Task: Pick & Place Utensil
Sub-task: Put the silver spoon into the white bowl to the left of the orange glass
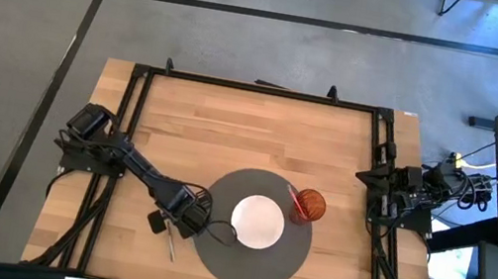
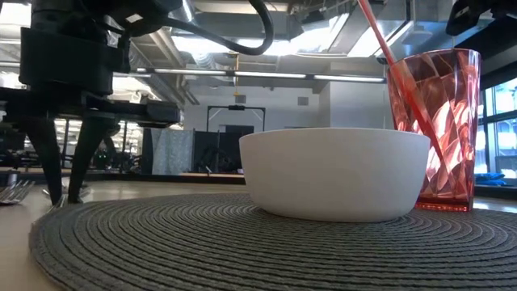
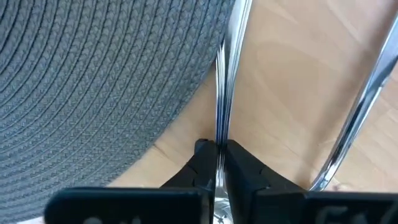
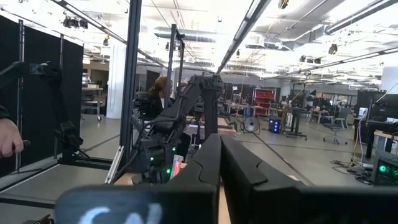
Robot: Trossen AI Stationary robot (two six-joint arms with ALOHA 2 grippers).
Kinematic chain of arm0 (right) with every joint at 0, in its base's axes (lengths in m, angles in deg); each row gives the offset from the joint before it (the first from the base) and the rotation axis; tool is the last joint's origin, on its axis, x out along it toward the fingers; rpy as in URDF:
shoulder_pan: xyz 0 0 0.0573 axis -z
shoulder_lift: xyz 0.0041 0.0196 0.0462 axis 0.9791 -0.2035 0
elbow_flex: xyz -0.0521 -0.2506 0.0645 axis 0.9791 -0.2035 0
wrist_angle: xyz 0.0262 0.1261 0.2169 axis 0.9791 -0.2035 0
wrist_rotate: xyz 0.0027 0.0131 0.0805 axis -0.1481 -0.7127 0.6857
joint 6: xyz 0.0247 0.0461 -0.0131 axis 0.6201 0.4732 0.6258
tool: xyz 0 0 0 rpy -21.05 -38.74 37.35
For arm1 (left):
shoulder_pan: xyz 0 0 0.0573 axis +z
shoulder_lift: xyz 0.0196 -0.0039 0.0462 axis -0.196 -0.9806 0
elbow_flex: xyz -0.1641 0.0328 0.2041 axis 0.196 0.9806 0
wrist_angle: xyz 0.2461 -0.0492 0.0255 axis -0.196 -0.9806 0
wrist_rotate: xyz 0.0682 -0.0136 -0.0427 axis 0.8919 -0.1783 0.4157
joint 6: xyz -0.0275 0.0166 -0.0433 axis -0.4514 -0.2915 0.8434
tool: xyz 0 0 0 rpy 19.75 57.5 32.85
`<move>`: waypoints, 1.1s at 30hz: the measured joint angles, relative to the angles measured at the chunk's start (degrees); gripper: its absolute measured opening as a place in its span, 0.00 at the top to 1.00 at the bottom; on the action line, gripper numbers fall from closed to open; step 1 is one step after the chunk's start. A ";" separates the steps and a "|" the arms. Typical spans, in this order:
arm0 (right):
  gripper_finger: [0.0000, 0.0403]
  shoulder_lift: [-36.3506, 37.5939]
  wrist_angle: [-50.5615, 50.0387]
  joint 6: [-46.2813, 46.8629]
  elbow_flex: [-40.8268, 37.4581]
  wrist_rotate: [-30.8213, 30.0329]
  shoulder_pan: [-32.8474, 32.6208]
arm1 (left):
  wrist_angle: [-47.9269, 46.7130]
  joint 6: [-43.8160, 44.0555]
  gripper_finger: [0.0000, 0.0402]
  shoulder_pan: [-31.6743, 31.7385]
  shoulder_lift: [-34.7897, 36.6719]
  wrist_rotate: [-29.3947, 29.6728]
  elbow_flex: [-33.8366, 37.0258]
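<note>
My left gripper (image 1: 184, 218) stands at the left edge of the round grey placemat (image 1: 250, 260), fingers pointing down, shut on a thin silver utensil (image 3: 225, 74) that I see edge-on, running along the mat's rim. A second silver utensil (image 3: 360, 112) lies flat on the wood beside it (image 1: 170, 242); its tines show in the low view (image 2: 12, 192). A white bowl (image 1: 258, 221) sits in the middle of the mat, and a red cup (image 1: 311, 205) with a red straw stands at the mat's right edge. My right gripper (image 4: 219, 162) is shut, parked at the table's right edge. My left gripper pinches the silver utensil's thin shaft (image 3: 220, 134) between its two fingers (image 3: 245, 168), coming from above and pointing down. The shaft runs on past the fingertips along the mat's edge. The fingertips (image 2: 65, 194) are down at table level; whether the utensil is lifted does not show.
The bowl (image 2: 335, 174) and the red cup (image 2: 436, 129) stand close together, the bowl in the mat's middle and the cup at its right edge. A black frame (image 1: 257, 89) runs around the table. Bare wood (image 1: 250, 135) lies on the far side of the mat. A person shows in the room behind (image 4: 163, 93).
</note>
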 joint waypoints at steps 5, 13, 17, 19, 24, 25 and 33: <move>0.98 0.01 0.28 0.04 0.00 0.01 0.00 | -0.53 1.74 0.98 0.08 1.47 2.68 0.28; 0.98 0.00 0.40 0.11 0.02 0.00 0.00 | -9.58 7.31 0.98 0.17 8.41 6.61 0.24; 0.98 0.00 0.42 0.11 0.02 0.00 0.00 | -12.68 10.57 0.98 0.17 11.61 9.53 0.24; 0.98 0.00 0.39 0.11 0.02 0.00 0.00 | -13.62 12.59 0.98 0.15 13.47 11.04 0.19; 0.98 0.01 0.42 0.13 0.02 0.00 0.00 | -15.87 16.61 0.98 0.15 18.26 15.54 0.17; 0.98 0.00 0.42 0.13 0.02 0.00 0.00 | -15.84 17.17 0.98 0.15 19.30 15.98 0.17; 0.98 0.00 0.43 0.13 0.02 0.02 0.00 | 1.02 18.23 0.98 0.77 24.12 21.05 0.15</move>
